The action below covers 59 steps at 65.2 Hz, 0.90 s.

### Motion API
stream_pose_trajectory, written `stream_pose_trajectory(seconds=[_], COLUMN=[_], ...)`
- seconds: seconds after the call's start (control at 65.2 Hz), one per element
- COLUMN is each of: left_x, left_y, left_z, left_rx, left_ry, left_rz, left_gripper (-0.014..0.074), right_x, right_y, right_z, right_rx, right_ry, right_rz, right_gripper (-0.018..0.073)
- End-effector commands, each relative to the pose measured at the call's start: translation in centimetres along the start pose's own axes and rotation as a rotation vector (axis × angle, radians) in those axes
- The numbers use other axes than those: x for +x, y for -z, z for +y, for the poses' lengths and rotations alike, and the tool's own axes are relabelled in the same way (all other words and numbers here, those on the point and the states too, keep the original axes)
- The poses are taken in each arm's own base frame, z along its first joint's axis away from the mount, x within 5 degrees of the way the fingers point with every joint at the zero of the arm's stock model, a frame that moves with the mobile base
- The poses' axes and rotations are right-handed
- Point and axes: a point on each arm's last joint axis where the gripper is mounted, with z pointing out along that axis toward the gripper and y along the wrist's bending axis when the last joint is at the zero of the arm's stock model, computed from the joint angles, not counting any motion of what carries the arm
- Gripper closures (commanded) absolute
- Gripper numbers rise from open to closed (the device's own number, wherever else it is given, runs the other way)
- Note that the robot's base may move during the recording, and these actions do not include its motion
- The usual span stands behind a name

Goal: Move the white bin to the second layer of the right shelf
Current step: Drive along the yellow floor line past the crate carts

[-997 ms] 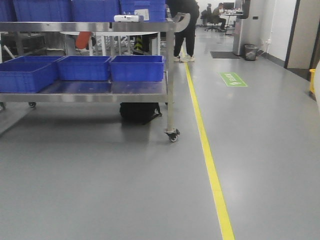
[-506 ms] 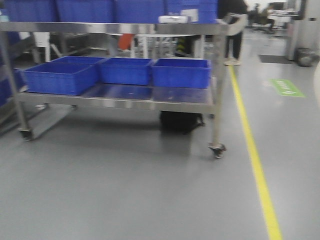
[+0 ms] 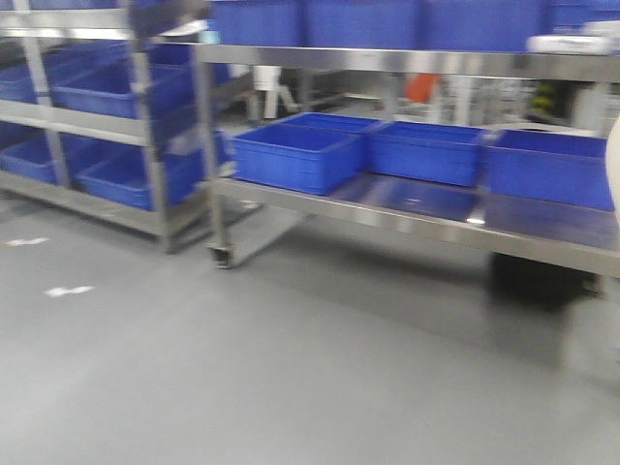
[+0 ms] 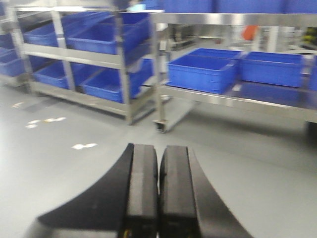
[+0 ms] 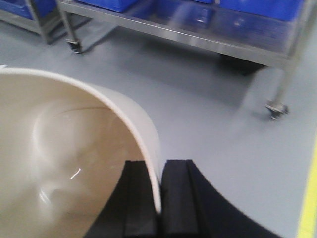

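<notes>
Blue crates [image 3: 295, 155] on a wheeled steel cart [image 3: 417, 221] beside a steel rack [image 3: 87, 121]

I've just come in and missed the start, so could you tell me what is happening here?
The robot's right gripper is clamped on the wall of the white bin, holding it above the floor. The left gripper is shut and empty. Ahead stand a wheeled steel cart with blue crates and a steel rack beside it; the bin is not on any shelf yet.

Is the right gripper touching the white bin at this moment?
Touching. In the right wrist view the wall of the white bin sits clamped between both fingers of the right gripper, no gap visible.
</notes>
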Motion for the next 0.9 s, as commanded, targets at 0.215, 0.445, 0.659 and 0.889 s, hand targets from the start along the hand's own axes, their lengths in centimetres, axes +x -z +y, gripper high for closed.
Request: stream_pose_trajectory(seconds=[0.215,0.445,0.659,0.889], left_x=[0.35,0.35,0.35,0.35], left_y=[-0.04,-0.04,-0.04,-0.04], left_z=[-0.01,-0.01,-0.01,-0.01], left_rx=[0.000,0.000,0.000,0.000], left_ry=[0.003,0.003,0.003,0.003], left_rz=[-0.068,-0.068,-0.068,-0.068], left_gripper=[0.0512,0.0512,0.0512,0.0512], right_x=[-1.69,-1.69,-1.69,-1.69], right_y=[0.35,0.35,0.35,0.35], right_z=[0.10,0.10,0.10,0.10], right_rx=[-0.005,-0.005,-0.005,-0.005], right_ry=[-0.008,-0.008,-0.008,-0.008], right_rz=[-0.120,-0.120,-0.120,-0.120], right_gripper=[0.0514,0.0514,0.0514,0.0514])
